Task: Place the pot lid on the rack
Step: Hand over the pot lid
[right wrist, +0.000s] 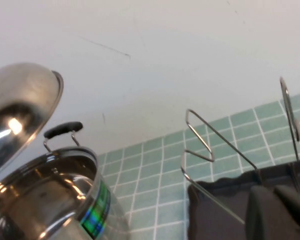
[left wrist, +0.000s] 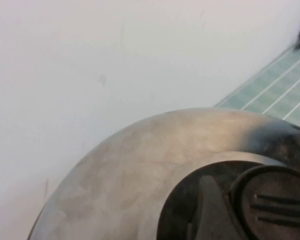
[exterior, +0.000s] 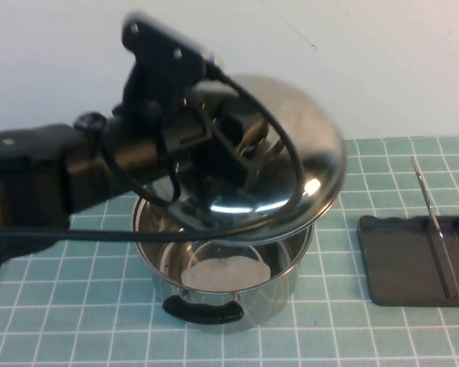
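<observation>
My left gripper is shut on the black knob of the pot lid. It holds the shiny domed lid tilted in the air, just above the open steel pot. The lid's dome fills the lower part of the left wrist view. The rack, a dark grey tray with thin wire dividers, lies on the table at the right, apart from the pot. My right gripper is held level in front of the rack tray, its dark fingers together and empty. The pot and lid also show in the right wrist view.
The pot has two black handles and stands at the middle of a green gridded mat. A white wall rises behind the table. Bare mat lies between pot and rack.
</observation>
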Controlling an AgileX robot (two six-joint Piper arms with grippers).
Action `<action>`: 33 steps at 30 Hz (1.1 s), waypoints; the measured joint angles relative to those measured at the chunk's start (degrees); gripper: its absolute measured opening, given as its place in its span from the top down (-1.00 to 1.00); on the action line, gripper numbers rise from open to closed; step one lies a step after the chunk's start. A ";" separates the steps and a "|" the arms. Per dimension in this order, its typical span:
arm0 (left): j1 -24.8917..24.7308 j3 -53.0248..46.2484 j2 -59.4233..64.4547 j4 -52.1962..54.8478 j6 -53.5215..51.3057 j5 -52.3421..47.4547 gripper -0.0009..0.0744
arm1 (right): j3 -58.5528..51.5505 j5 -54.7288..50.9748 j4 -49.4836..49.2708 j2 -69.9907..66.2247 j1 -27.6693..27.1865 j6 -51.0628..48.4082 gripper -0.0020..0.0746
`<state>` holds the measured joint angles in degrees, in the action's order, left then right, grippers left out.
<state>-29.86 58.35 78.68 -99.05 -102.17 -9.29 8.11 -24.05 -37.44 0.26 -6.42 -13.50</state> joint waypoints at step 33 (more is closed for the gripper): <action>10.19 4.59 2.32 3.00 41.85 -28.90 0.10 | 28.00 -29.70 -58.78 -49.38 0.00 -46.35 -0.22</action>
<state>-19.67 62.94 81.00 -96.05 -60.31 -38.19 36.11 -53.76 -96.22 -49.12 -6.42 -59.85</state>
